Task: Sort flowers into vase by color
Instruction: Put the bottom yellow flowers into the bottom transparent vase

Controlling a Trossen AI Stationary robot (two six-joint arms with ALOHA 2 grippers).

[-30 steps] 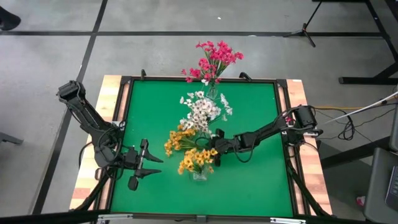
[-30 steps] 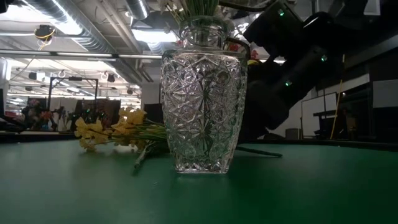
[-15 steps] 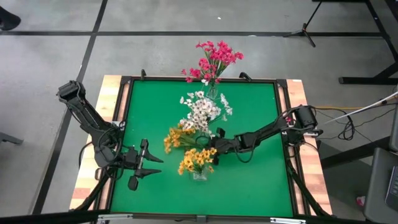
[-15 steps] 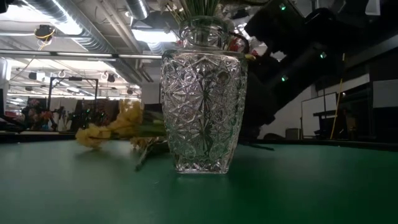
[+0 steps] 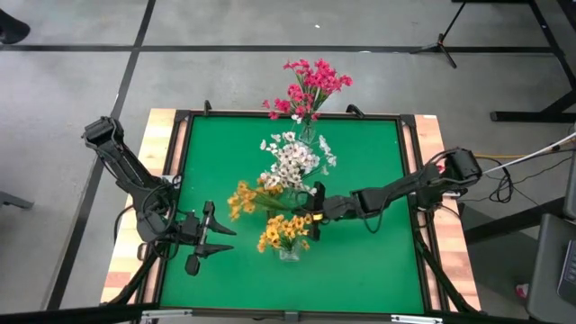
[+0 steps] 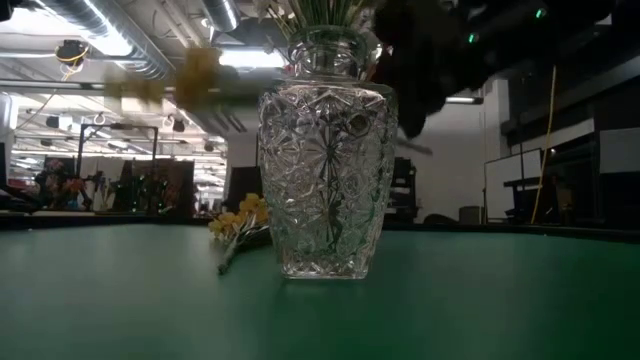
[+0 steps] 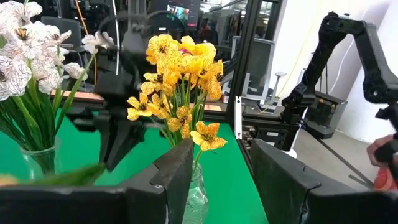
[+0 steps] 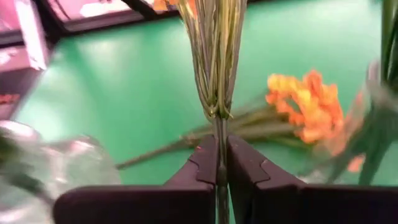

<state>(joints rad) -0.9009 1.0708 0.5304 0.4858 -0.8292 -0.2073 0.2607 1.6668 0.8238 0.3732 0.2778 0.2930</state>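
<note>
Stems of a yellow sprig sit pinched in the right claw, blossoms cut off above; left claw sits part open.

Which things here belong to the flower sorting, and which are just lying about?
Job: right gripper, shut on a lifted yellow sprig; second yellow sprig on the mat; pink flowers, white flowers and yellow flowers in vases.
Lying about: floor stand; cables; left gripper, open, waiting.

Yellow flowers stand in a glass vase on the green bench; white flowers beside; left hand's fingers apart.
</note>
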